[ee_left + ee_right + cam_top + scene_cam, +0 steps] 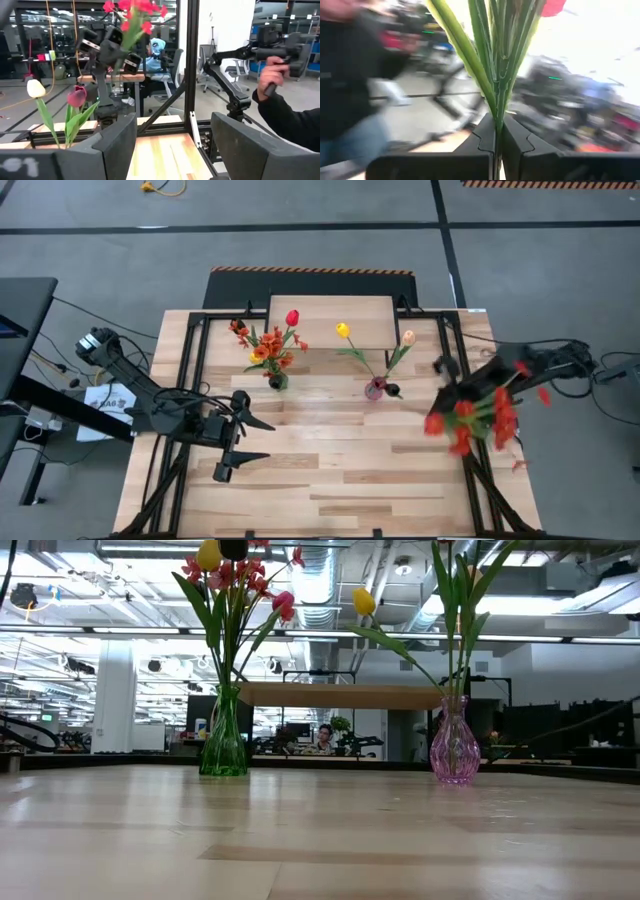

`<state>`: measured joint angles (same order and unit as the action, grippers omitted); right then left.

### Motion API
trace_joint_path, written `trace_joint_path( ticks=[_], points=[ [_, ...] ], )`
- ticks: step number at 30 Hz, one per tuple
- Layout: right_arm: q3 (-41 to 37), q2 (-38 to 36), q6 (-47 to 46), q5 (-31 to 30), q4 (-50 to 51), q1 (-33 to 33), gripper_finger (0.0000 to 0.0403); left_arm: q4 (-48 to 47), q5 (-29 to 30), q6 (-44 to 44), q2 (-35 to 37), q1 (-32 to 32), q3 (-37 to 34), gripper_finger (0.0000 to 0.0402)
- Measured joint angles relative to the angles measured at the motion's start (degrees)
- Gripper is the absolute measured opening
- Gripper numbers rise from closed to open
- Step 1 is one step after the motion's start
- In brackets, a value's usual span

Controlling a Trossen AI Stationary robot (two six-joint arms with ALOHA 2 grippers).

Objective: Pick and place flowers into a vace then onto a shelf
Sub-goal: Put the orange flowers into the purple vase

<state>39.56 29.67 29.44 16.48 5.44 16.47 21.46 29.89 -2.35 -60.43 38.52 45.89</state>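
Note:
My right gripper (496,142) is shut on a spray of red-orange blossoms (480,415) with green stems, held above the table's right side. It also shows in the left wrist view (117,47), with the blossoms (132,10) standing above it. My left gripper (245,438) is open and empty at the table's left middle. A green vase (277,380) holds red, yellow and orange flowers. A pink vase (375,388) holds yellow, cream and dark tulips. Both vases stand on the tabletop in front of the wood-topped shelf (330,320). My right gripper pinches the bunch of green stems (496,120) between its two fingers, which lie across the stems. The stems and leaves rise from the fingers, with the blossoms on top. The spray is lifted clear of the table.
Black frame rails (195,360) run along the table's left and right sides. A person's hand (272,75) holds a device beyond the table's right edge. Bare tabletop (350,470) lies in front of the vases.

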Motion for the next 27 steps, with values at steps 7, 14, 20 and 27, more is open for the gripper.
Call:
trace_joint_path(
  ticks=[7,14,20,27],
  points=[
    [-3.40,-3.96,-5.33,-16.81,-2.22,-6.34,0.0000,-0.82,0.15,-3.02,2.14,0.00,0.01,0.0245],
    [-14.50,-6.06,-16.60,-25.58,-13.92,-12.66,0.0000,-6.02,0.28,-4.08,7.35,0.00,0.01,0.0245],
    [-22.25,-13.01,-18.84,-28.44,-20.99,-15.68,0.0000,-8.87,2.27,-4.11,11.38,0.00,0.00,0.0245],
    [-26.44,-15.10,-24.90,-30.13,-24.86,-16.99,0.0000,-9.65,2.97,-5.52,14.22,0.00,0.01,0.0245]
  ],
)
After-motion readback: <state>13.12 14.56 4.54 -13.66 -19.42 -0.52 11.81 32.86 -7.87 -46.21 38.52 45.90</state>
